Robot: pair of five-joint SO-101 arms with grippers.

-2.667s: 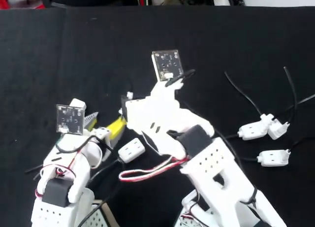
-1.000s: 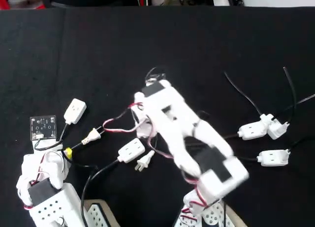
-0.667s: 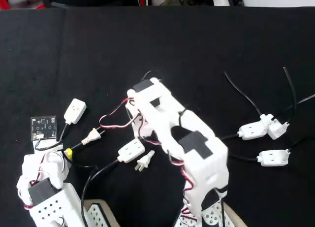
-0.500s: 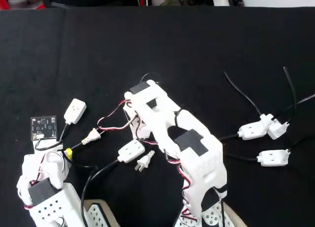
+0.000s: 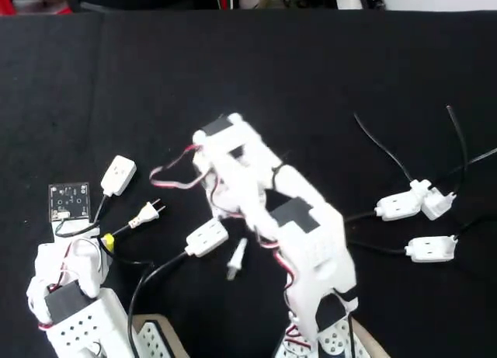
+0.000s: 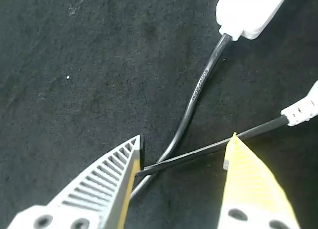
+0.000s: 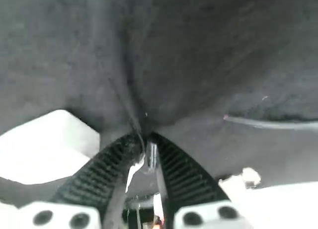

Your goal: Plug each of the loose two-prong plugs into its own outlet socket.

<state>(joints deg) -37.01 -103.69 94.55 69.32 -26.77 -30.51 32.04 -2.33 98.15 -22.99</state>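
A white outlet socket lies at the left, and a loose two-prong plug rests just below it. A second socket lies at the centre. Beside it a second plug stands on end, blurred. My right arm is folded over the table's middle. The dark right gripper is closed on a small white and metal piece, apparently that plug. My left gripper is open low over the cloth, with two black cords crossing between its fingers. The first socket lies ahead of it.
At the right edge lie two sockets and a plug, with black cords trailing away. The left arm sits folded at the lower left with its camera board. Black cloth covers the table.
The left arm pulled back to the lower left, then stayed still. The right arm folded back over the middle. The plug by the centre socket swung from lying tilted to upright and shifted slightly right.
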